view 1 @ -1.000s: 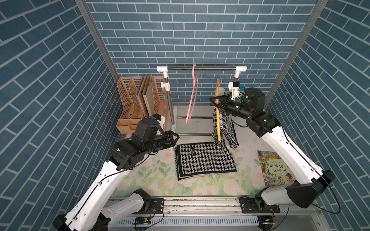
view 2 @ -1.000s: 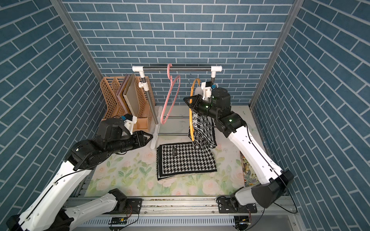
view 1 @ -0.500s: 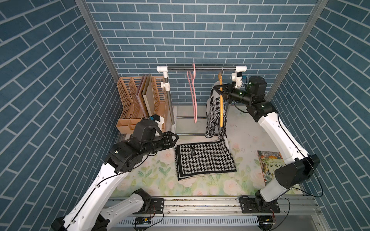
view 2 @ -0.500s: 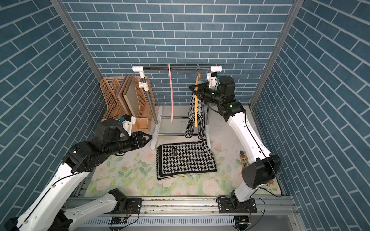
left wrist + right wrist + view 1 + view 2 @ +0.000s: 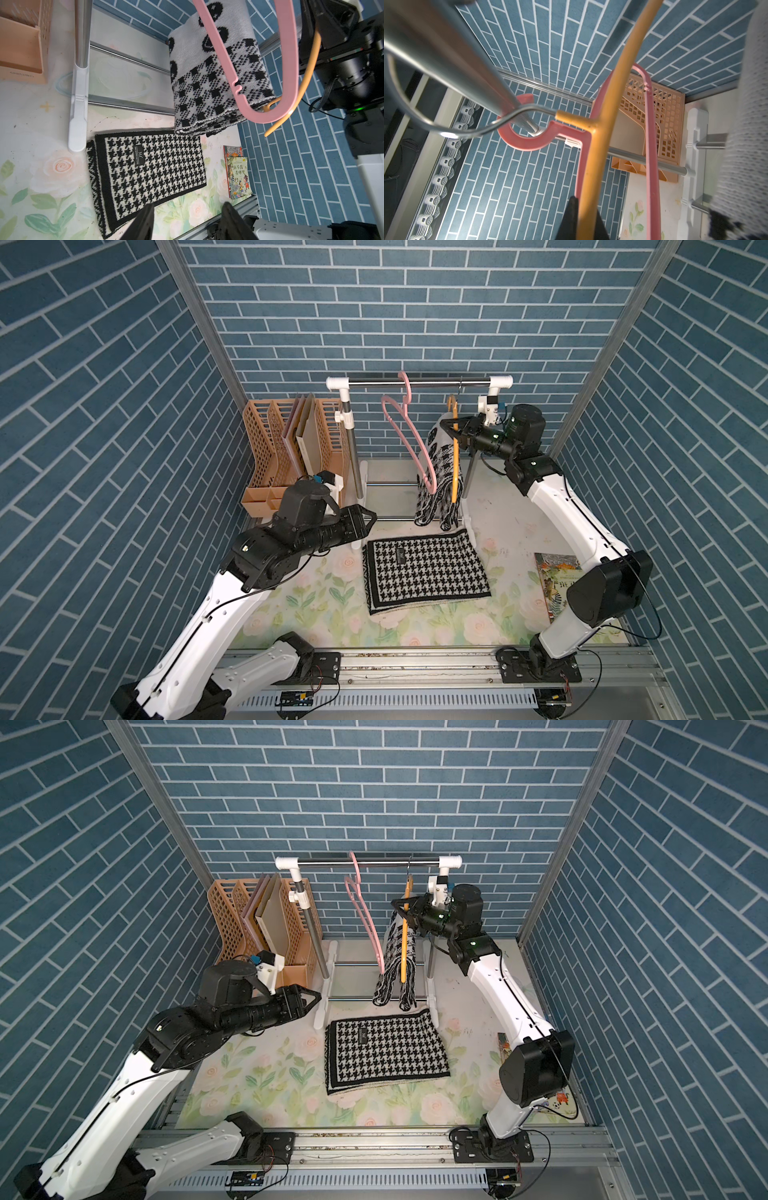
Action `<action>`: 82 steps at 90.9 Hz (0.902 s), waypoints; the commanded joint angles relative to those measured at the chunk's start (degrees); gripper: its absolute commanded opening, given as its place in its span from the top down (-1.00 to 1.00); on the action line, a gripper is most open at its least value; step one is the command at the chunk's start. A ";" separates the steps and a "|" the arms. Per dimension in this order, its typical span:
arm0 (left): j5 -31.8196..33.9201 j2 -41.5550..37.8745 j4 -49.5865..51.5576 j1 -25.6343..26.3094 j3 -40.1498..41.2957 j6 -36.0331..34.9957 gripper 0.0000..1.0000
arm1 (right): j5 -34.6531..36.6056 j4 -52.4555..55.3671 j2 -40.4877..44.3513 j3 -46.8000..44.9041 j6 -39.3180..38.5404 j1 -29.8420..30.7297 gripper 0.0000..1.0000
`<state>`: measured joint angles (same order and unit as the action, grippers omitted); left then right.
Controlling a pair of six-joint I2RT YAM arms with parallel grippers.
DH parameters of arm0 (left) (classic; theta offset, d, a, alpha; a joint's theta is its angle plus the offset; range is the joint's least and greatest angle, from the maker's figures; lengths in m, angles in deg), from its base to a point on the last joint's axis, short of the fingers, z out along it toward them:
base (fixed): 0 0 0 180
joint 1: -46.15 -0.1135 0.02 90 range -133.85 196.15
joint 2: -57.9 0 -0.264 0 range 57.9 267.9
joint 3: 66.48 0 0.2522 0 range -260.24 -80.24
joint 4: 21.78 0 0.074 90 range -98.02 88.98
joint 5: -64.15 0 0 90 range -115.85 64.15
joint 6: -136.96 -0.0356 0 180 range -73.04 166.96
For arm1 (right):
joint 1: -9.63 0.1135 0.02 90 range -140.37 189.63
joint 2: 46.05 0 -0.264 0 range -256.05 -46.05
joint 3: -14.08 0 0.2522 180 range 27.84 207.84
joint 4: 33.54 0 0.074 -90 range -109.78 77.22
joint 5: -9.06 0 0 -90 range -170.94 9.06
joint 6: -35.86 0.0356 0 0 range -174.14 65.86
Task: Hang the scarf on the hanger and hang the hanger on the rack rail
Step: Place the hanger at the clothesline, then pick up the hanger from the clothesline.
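**Moved yellow hanger (image 5: pixel 456 460) with scarf (image 5: pixel 444 464) onto rail (image 5: pixel 436 382)**

Near left: hovers left tool (image 5: pixel 369 524) half open, empty, beside folded houndstooth scarf (image 5: pixel 424 572) on counter (image 5: pixel 316 597). Far right: pinches right tool (image 5: pixel 585 207) narrowly on yellow hanger, hook over rail, scarf draped across. Judged nearly done; only letting go left.

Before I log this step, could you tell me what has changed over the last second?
The right gripper moved the yellow hanger, with the patterned scarf draped on it, across to the rail, where its hook now sits. The pink hanger swung round on the rail. The left gripper, open, and the folded scarf stayed put.
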<state>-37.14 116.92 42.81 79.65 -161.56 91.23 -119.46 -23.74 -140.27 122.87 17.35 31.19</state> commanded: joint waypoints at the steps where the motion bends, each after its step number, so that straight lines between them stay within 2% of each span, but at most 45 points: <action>1: 1.80 2.85 -2.96 -0.36 -5.15 0.52 -0.19 | 0.02 -3.55 6.62 -5.65 -1.55 -0.17 0.38; 11: 4.38 7.64 -3.39 -0.41 -12.49 1.21 -0.28 | 2.61 -2.70 11.09 -11.79 -3.92 -0.20 -0.15; 19: 5.90 12.29 -4.41 -0.42 -19.54 2.34 -0.34 | 5.35 -0.76 14.86 -16.20 -6.58 -0.19 -0.64; 21: 6.23 13.34 -4.88 -0.38 -21.46 2.60 -0.36 | 6.06 -0.44 15.80 -17.18 -7.23 -0.20 -0.89; 23: 6.68 15.03 -5.22 -0.39 -23.26 2.96 -0.37 | 6.74 0.23 16.80 -18.08 -7.94 -0.20 -0.96; 37: 11.80 25.27 -4.20 -0.44 -35.85 4.85 -0.42 | 12.79 7.82 24.69 -23.97 -13.41 -0.20 -0.99; 48: 15.22 31.80 -3.67 -0.47 -42.36 6.35 -0.45 | 18.68 14.02 32.35 -28.78 -17.11 -0.20 -0.99; 57: 14.50 36.42 -5.03 -0.46 -44.79 7.82 -0.45 | 21.27 17.20 38.01 -32.12 -19.43 -0.20 -0.99; 72: 12.06 42.19 -4.96 -0.36 -48.12 8.73 -0.45 | 21.12 20.97 42.69 -34.33 -21.46 -0.20 -0.99; 78: 12.05 43.14 -5.39 -0.42 -48.00 9.01 -0.61 | 20.32 20.83 43.71 -34.99 -21.56 -0.21 -0.99; 82: 11.74 43.51 -6.76 -0.41 -47.54 8.99 -0.65 | 19.87 20.65 43.95 -35.30 -21.56 -0.14 -0.99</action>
<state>-24.77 159.98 37.50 79.49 -208.16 99.47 -100.01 -5.30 -97.36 88.62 -0.90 31.10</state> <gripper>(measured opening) 0.806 0.996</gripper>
